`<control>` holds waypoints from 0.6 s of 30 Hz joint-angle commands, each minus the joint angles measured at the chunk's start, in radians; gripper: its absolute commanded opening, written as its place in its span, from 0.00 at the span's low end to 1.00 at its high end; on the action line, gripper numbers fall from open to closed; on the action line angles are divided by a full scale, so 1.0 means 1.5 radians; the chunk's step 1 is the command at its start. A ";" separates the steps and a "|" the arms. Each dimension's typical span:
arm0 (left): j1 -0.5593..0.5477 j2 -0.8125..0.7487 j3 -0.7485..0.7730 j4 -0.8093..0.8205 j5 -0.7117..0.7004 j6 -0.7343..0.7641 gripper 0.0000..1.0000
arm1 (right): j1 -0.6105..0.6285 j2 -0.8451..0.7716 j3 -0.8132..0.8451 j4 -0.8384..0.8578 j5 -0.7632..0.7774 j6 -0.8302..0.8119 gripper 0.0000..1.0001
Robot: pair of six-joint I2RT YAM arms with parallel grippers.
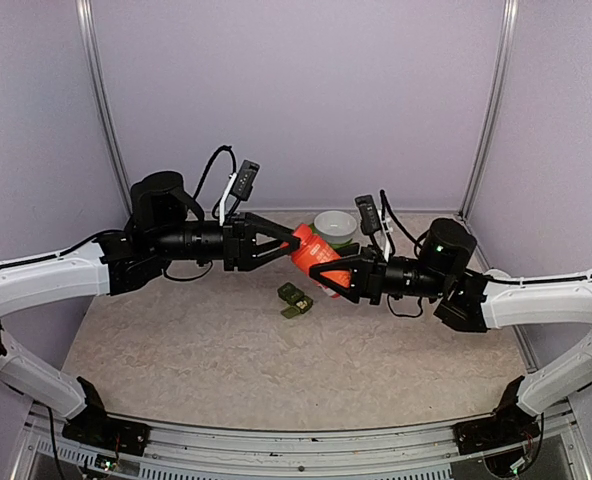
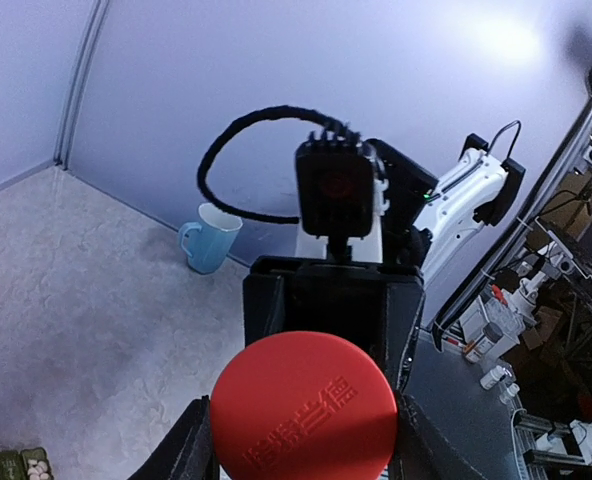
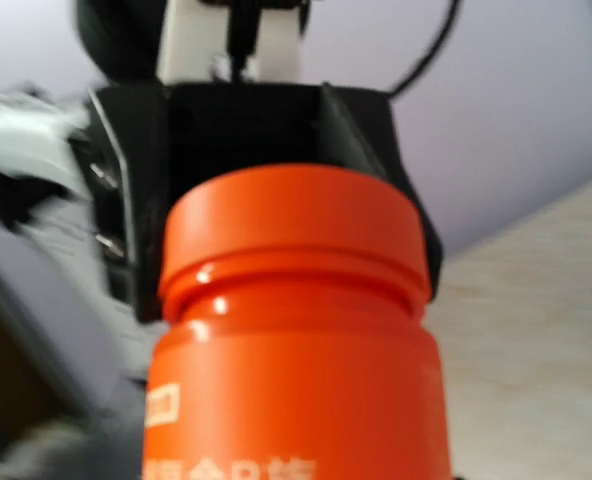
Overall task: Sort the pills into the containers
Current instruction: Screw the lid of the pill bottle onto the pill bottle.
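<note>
Down on the table (image 1: 176,340) lie the containers (image 1: 296,298), a dark green strip of three joined compartments. They sit just under the red bottle (image 1: 314,258), not touching it. I hold that bottle tilted in the air between both arms. My left gripper (image 1: 288,240) pinches its cap (image 2: 304,405) from both sides, and my right gripper (image 1: 328,278) is clamped round the lower body. I judge the step in hand to be screwing the cap back on, with pills already in the open compartment. Next I must open my left gripper and back it away, leaving the cap on the bottle. A pale bowl (image 1: 334,225) stands behind.
</note>
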 commanded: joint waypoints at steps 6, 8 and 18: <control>-0.076 -0.017 -0.006 0.026 0.138 0.113 0.29 | -0.036 0.109 -0.029 0.418 -0.126 0.437 0.20; -0.077 -0.019 -0.004 0.017 0.145 0.122 0.34 | -0.036 0.115 -0.027 0.437 -0.128 0.455 0.19; -0.041 -0.061 -0.029 0.022 0.079 0.083 0.87 | -0.036 0.039 -0.026 0.239 -0.094 0.280 0.20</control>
